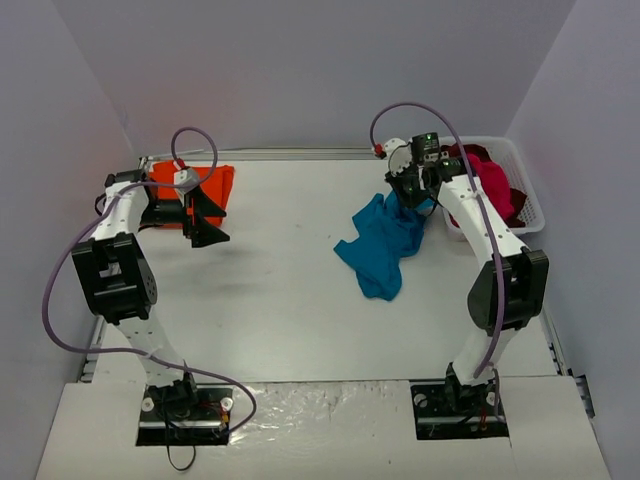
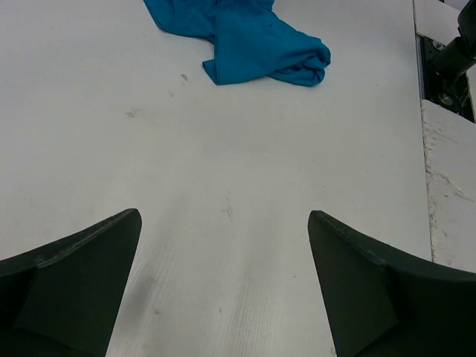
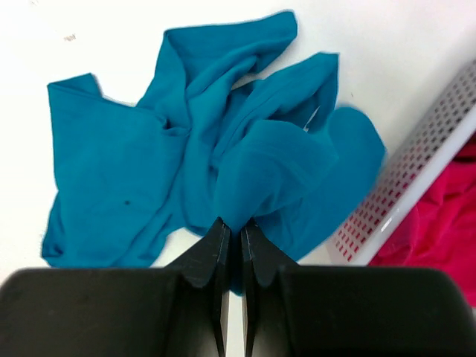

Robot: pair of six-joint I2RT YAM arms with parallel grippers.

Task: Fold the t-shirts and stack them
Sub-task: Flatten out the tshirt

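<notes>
A teal-blue t-shirt [image 1: 383,245] lies crumpled on the table right of centre; it also shows in the right wrist view [image 3: 201,149] and the left wrist view [image 2: 245,41]. My right gripper [image 3: 239,227] is shut on a fold of it at its far end, beside the basket, and shows from above [image 1: 410,190]. An orange t-shirt [image 1: 215,180] lies folded at the far left. My left gripper [image 1: 205,220] is open and empty just in front of it, its jaws wide apart over bare table [image 2: 223,216]. Magenta-pink [image 1: 492,180] and dark red [image 1: 517,205] t-shirts lie in the basket.
A white slotted basket [image 1: 530,195] stands at the far right against the wall; its wall shows in the right wrist view [image 3: 405,178]. Grey walls enclose the table on three sides. The right arm's base [image 2: 454,59] shows in the left wrist view.
</notes>
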